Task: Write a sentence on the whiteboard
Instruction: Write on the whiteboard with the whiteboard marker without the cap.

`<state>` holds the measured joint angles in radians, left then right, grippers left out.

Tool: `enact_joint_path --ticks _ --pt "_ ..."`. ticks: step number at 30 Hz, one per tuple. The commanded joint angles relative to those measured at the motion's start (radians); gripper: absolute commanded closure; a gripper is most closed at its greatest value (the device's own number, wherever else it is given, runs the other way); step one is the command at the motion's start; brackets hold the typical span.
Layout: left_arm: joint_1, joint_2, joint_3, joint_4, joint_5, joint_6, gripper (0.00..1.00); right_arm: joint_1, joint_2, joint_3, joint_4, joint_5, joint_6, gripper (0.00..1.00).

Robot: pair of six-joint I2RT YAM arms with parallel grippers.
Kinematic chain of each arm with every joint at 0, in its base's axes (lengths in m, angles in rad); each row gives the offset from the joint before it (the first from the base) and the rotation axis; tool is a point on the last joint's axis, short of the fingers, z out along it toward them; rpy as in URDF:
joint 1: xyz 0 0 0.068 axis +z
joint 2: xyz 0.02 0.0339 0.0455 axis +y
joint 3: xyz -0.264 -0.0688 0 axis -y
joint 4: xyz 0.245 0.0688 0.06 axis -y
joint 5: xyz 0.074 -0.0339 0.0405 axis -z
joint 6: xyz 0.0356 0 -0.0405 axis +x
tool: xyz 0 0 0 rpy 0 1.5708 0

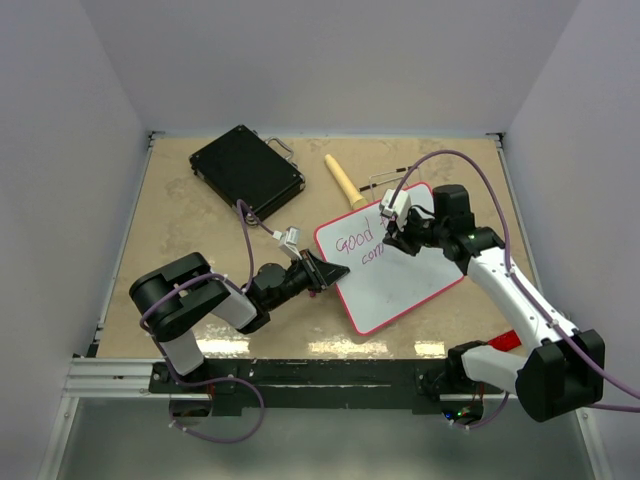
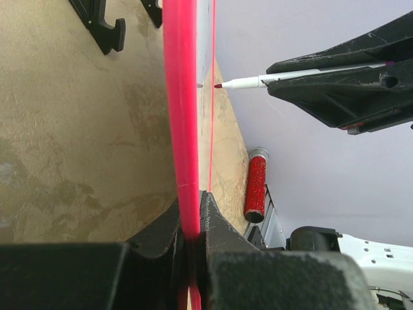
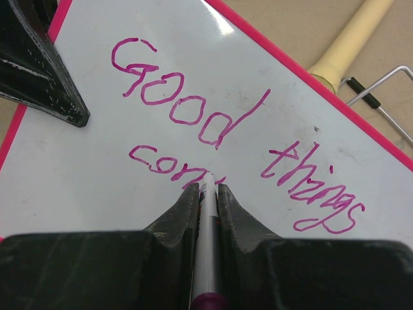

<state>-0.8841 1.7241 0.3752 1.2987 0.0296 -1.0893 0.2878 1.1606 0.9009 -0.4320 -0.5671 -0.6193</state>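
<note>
The whiteboard (image 1: 400, 285), white with a red-pink rim, lies tilted right of the table's centre. My left gripper (image 1: 335, 272) is shut on the rim at the board's left edge; in the left wrist view the jaws (image 2: 191, 213) pinch the red rim (image 2: 181, 129) edge-on. My right gripper (image 1: 395, 235) is shut on a white marker (image 3: 208, 219) whose tip touches the board (image 3: 84, 168). The sentence (image 3: 193, 110) reads "Good things" on one line in pink-purple, with "com" begun below it at the marker tip. The marker (image 2: 251, 82) also shows from the side, tip at the board.
A black hard case (image 1: 247, 168) lies at the back left. A wooden-handled tool (image 1: 343, 182) and a wire stand (image 1: 385, 180) sit just behind the board. A red glittery tube (image 2: 257, 184) lies near the right arm's base.
</note>
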Motion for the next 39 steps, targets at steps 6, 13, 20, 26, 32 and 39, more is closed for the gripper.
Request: enact_joint_path --ticks 6,13,20,26,32,39 --pt "0.002 -0.004 -0.009 0.306 0.024 0.072 1.00 0.002 0.010 0.021 0.024 0.009 0.004 1.00" --pt "0.004 -0.001 -0.012 0.310 0.026 0.072 1.00 0.004 0.017 0.020 0.029 0.026 0.009 1.00" --pt "0.004 -0.001 -0.010 0.312 0.027 0.072 1.00 0.002 0.025 0.021 0.035 0.035 0.013 1.00" --pt "0.004 0.000 -0.010 0.313 0.027 0.071 1.00 0.004 0.030 0.018 0.058 0.062 0.030 1.00" --pt "0.004 0.000 -0.010 0.313 0.026 0.071 1.00 0.004 0.031 0.013 0.065 0.092 0.041 1.00" --pt "0.005 -0.004 -0.018 0.313 0.024 0.072 1.00 0.002 0.024 0.010 0.033 0.069 0.026 1.00"
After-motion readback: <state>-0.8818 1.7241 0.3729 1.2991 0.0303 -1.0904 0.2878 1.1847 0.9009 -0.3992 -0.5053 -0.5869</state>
